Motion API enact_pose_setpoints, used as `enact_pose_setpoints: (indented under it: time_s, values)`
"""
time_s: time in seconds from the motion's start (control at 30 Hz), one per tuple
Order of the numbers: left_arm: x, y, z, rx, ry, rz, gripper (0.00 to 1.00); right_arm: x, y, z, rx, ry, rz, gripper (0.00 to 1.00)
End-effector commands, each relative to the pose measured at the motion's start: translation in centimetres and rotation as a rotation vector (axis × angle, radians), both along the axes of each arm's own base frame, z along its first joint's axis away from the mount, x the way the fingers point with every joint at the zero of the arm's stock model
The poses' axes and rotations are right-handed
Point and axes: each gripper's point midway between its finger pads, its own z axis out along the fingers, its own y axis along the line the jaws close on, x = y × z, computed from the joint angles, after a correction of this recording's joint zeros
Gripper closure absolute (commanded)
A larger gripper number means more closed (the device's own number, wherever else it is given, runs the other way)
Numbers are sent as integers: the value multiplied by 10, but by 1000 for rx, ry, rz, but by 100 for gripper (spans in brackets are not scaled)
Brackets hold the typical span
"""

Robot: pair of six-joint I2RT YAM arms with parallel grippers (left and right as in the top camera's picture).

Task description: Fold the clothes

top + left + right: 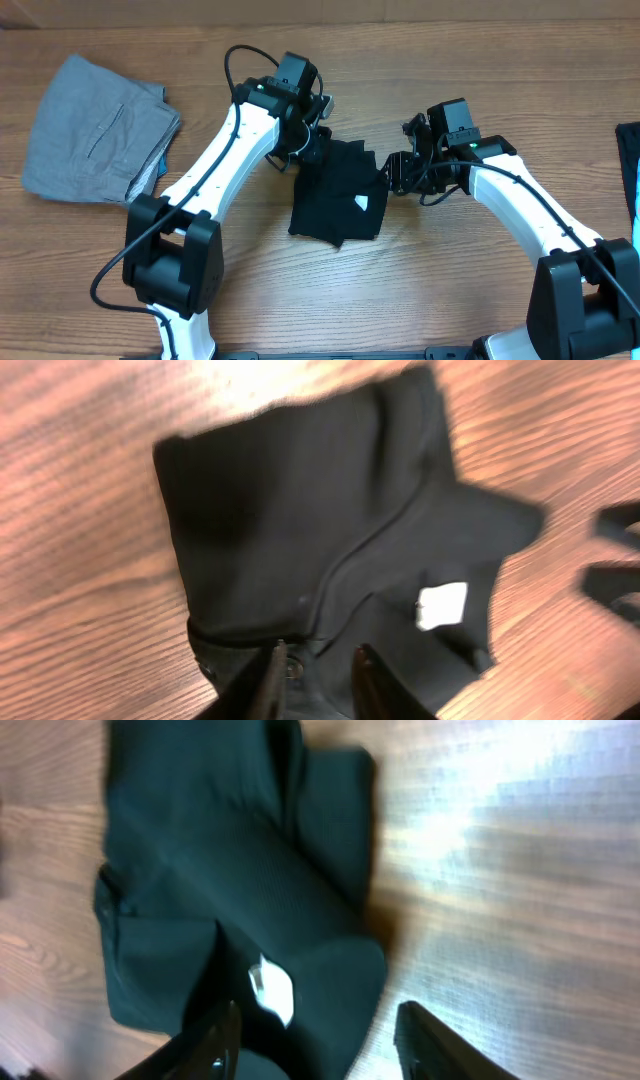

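The clothes [335, 195], a black garment, lie folded into a rough square at the middle of the table, with a small white tag [361, 202] showing near the right side. My left gripper [310, 135] hovers at the garment's far left corner. In the left wrist view its fingers [270, 672] stand a little apart over the black fabric [300, 510], holding nothing. My right gripper [395, 172] is at the garment's right edge. In the right wrist view it [318, 1025] is half open above the tag [272, 988] and the fabric's edge.
Light grey folded trousers [95, 130] lie at the far left of the wooden table [460, 60]. A dark and blue item [630, 160] shows at the right edge. Both white arms reach in from the near side.
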Motion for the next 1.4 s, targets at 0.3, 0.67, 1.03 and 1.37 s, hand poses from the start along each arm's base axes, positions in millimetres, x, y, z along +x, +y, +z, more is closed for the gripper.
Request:
enact_pose_setpoints:
  time_s: [0.3, 0.67, 1.03, 1.37]
  values:
    - [-24, 16, -66, 87, 76, -22, 73, 20, 3, -37, -47, 18, -27, 86]
    - [1, 65, -21, 23, 78, 132, 57, 12, -31, -30, -126, 57, -68, 61]
    - [2, 51, 14, -264, 113, 80, 63, 6, 19, 63, 112, -121, 112, 83]
    - [-5, 50, 13, -256, 148, 94, 62, 10, 82, 9, 98, -88, 204, 71]
